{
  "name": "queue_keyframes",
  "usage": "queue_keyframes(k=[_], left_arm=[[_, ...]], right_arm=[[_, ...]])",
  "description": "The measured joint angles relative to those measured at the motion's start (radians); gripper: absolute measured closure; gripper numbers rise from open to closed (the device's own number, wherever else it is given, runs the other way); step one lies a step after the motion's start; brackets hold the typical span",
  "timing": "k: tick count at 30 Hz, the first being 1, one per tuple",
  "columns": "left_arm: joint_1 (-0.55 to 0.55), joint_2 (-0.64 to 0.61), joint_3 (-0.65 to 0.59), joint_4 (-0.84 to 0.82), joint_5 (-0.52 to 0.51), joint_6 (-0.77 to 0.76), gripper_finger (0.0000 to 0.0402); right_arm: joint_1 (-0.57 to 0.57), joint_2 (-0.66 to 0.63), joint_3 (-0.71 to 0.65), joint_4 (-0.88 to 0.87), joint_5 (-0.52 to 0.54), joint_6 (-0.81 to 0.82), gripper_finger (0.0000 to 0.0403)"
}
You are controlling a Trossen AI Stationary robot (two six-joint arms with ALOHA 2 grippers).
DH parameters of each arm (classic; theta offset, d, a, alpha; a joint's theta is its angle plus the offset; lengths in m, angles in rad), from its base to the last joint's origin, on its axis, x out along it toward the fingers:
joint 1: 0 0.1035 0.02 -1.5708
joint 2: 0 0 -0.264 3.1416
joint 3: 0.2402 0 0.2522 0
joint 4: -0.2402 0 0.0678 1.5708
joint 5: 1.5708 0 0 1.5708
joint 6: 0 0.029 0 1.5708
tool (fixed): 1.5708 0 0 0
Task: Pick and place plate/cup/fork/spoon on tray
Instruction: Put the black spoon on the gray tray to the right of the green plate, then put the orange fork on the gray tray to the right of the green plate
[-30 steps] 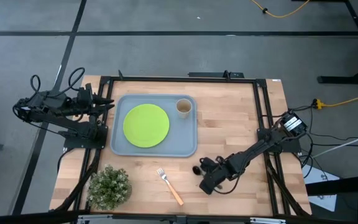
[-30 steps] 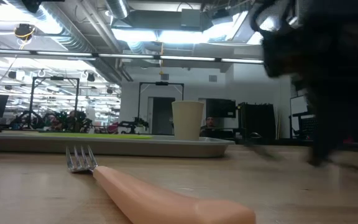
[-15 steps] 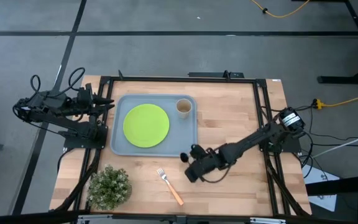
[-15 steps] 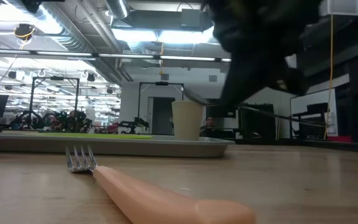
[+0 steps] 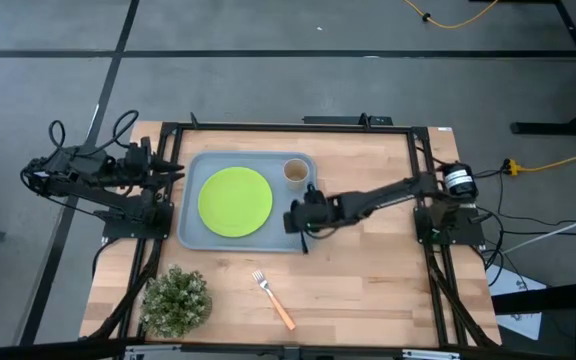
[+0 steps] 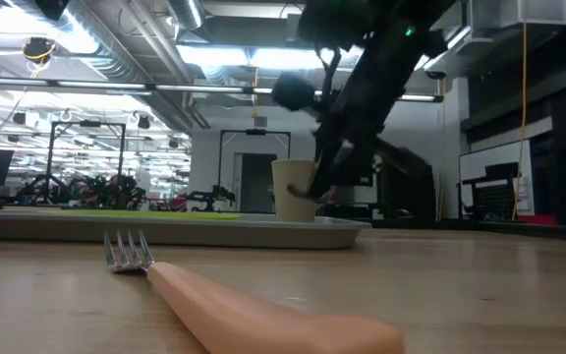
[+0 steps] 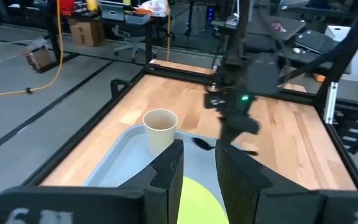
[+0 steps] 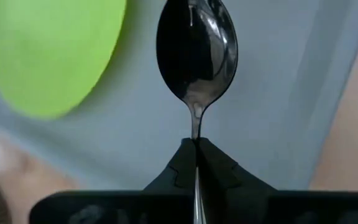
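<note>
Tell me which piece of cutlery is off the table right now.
The spoon: the right gripper pinches its handle and holds it above the tray, beside the plate. The fork, with its orange handle, lies on the bare wood outside the tray.

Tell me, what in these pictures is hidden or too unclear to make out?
- Spoon handle: right wrist view, hidden between the right gripper's closed fingers.
- Plate: low view, edge-on, only a thin green line above the tray rim.
- Left gripper: low view, out of frame.
- Fork handle end: low view, blurred.
</note>
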Motion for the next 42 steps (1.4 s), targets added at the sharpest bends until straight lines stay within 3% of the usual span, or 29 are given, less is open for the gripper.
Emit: queue_keyframes(k=[10, 17, 28, 35, 42], left_arm=[[0.0, 0.0, 0.0, 0.001, 0.007, -0.045, 0.0315], [0.0, 0.0, 0.0, 0.0, 0.007, -0.045, 0.0315], [0.0, 0.0, 0.0, 0.0, 0.007, -0.045, 0.0315], [0.0, 0.0, 0.0, -0.008, 0.006, -0.045, 0.0315], [0.0, 0.0, 0.0, -0.008, 0.02, -0.09, 0.0315]], right_arm=[[-0.079, 0.071, 0.001, 0.023, -0.058, -0.006, 0.0388], [-0.08, 0.071, 0.001, 0.014, -0.048, -0.039, 0.0349], [-0.08, 0.064, 0.001, 0.016, -0.039, -0.074, 0.0344], [-0.039, 0.044, 0.063, 0.018, -0.127, -0.247, 0.0343], [0.086, 0.04, 0.213, -0.077, -0.32, -0.509, 0.0343]])
